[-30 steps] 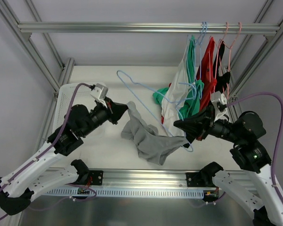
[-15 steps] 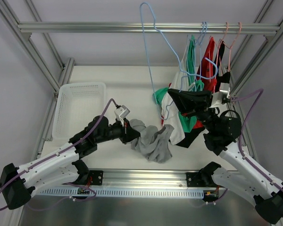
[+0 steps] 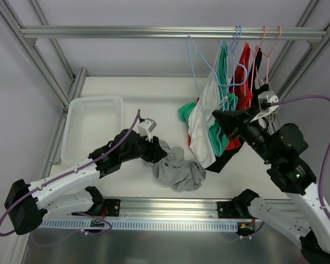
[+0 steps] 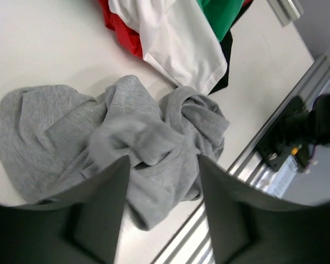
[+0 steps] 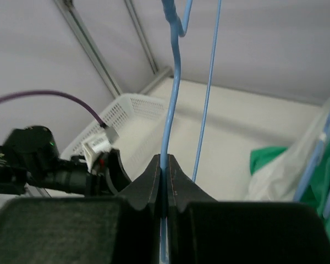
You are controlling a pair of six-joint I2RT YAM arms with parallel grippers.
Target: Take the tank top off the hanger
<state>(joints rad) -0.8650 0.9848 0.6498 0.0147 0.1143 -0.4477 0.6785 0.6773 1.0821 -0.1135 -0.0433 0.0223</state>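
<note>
The grey tank top (image 3: 179,171) lies crumpled in a heap on the white table, off the hanger; the left wrist view shows it as bunched grey cloth (image 4: 137,137). My left gripper (image 3: 155,153) hovers at its left edge, open (image 4: 162,159), with the fingers (image 4: 107,198) spread over the cloth and not pinching it. My right gripper (image 3: 219,117) is shut on the wire of the bare light-blue hanger (image 3: 191,52), held on its side with its hook pointing right, in front of the hanging clothes. The right wrist view has the blue wire (image 5: 173,99) clamped between the closed jaws (image 5: 164,165).
A white mesh basket (image 3: 93,129) stands at the left of the table. White, green, red and black garments (image 3: 231,99) hang from blue and pink hangers (image 3: 269,38) on the top rail (image 3: 126,32). An aluminium bar (image 3: 165,206) runs along the near edge.
My left gripper has opened and let go of the grey tank top, which has settled into a heap. My right arm has brought the blue hanger towards the rail.
</note>
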